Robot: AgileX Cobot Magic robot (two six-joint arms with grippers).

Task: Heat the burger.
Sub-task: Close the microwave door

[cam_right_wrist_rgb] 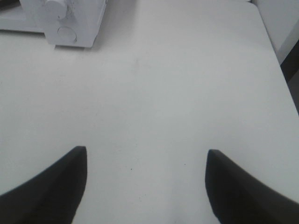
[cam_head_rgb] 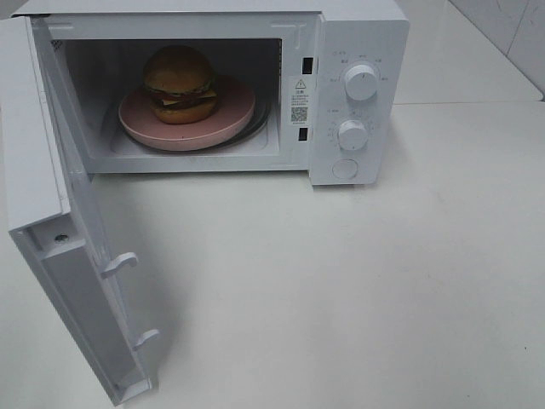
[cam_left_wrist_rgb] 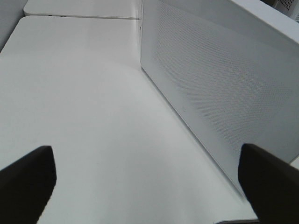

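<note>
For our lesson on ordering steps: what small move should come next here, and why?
Probably swing the white microwave door shut with the left gripper, which is open and empty. The glossy golden-brown burger already sits on the round pink plate inside the cavity, and the door stands wide open.

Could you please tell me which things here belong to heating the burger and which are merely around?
For the job: burger, pink plate, microwave, its open door, knobs.
Merely around: white table, second table, tiled wall.
</note>
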